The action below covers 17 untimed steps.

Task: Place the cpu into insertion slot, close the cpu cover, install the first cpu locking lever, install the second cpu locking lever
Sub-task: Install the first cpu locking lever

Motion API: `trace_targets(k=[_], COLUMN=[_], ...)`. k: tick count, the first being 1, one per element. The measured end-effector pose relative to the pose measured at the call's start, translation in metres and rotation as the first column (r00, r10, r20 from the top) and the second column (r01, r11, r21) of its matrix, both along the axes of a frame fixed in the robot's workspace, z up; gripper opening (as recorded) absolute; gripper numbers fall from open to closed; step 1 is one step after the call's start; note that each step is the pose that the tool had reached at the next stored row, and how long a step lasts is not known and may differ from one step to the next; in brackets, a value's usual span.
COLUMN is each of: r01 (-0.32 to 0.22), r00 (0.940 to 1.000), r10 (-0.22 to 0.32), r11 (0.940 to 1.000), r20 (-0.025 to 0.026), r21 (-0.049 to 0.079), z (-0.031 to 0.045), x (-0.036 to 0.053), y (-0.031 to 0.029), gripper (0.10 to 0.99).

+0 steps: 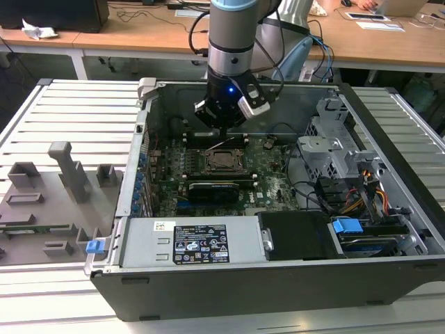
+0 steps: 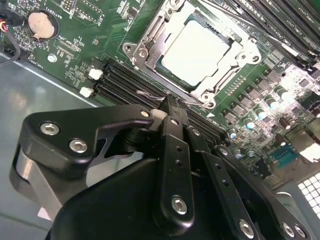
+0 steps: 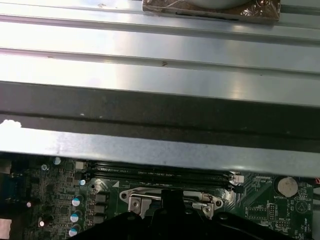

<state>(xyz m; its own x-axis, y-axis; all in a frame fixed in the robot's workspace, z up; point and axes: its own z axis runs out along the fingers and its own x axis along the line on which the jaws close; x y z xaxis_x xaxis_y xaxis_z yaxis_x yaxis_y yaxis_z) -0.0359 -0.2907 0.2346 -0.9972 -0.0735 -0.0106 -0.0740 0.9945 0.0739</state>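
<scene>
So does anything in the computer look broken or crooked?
Nothing looks broken. The chip lies flat and square in its socket, with the metal frame down around it. The gripper sits at the socket's edge by a thin wire lever.

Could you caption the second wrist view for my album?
Black gripper hovering beside the silvery framed socket holding the square silver-grey cpu.

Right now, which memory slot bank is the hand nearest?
The bank on the hand's side of the cpu; the other bank lies beyond it.
</scene>
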Motion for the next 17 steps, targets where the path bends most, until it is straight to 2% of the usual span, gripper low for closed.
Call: trace_targets(k=[7,10,13,17], r01=[0.000,0.000,0.000,0.011], r00=[1.0000,1.0000,1.0000,0.9999], r10=[0.000,0.000,0.000,-0.011], r11=[1.0000,1.0000,1.0000,0.9999], r20=[0.0001,0.0000,0.0001,-0.0001], r21=[0.000,0.000,0.000,0.001], z=[-0.0022,-0.0037,-0.0053,-0.0075], x=[0.0009,0.0024,0.0036,0.0111], y=[0.0012,0.0055,0.0073,0.0073], gripper=[0.106,0.106,0.106,0.106])
